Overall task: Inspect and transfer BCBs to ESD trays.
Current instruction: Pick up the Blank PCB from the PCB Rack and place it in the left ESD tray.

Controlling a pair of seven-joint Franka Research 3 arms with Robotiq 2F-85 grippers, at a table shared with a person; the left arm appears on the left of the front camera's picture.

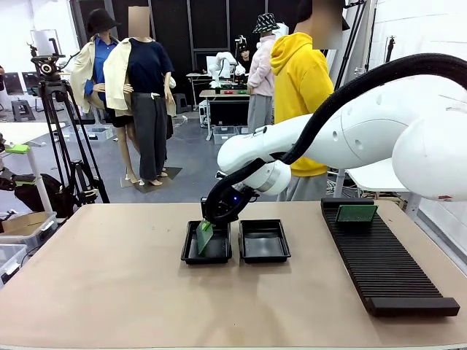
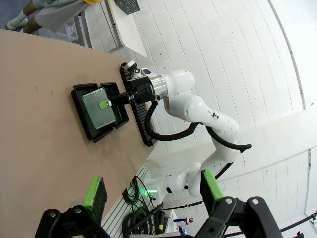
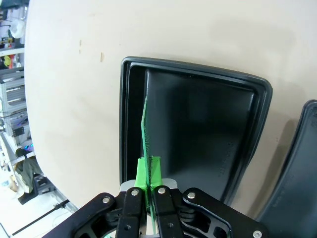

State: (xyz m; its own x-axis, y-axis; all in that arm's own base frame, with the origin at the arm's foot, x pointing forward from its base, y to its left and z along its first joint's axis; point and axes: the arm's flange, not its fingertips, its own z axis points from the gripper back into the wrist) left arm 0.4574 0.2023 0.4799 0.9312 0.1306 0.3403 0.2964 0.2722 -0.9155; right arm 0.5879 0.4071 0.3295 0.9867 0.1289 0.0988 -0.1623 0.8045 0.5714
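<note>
Front view. The right arm extends across the table (image 1: 109, 292) from 3 o'clock, and the right gripper (image 1: 206, 224) is clamped on the upper edge of a BCB (image 1: 203, 240). The board hangs steeply tilted, with its lower part inside the left ESD tray (image 1: 206, 260). Whether it touches the tray floor cannot be told. The second ESD tray (image 1: 264, 240) lies just beside the first, at its 3 o'clock, with a narrow gap between them. Farther toward 3 o'clock is a long black ribbed rack (image 1: 387, 270), and a second BCB (image 1: 356, 213) stands upright in the slots at its 12 o'clock end. A person (image 1: 300, 80) in a yellow hoodie stands beyond the table at 12 o'clock.

Right wrist view. The held board appears edge-on between the closed green pads, close to one long wall of its tray.

Left wrist view. The left gripper (image 2: 152, 188) hangs well above the table with its fingers spread wide and nothing between them. It faces the trays from a distance.
</note>
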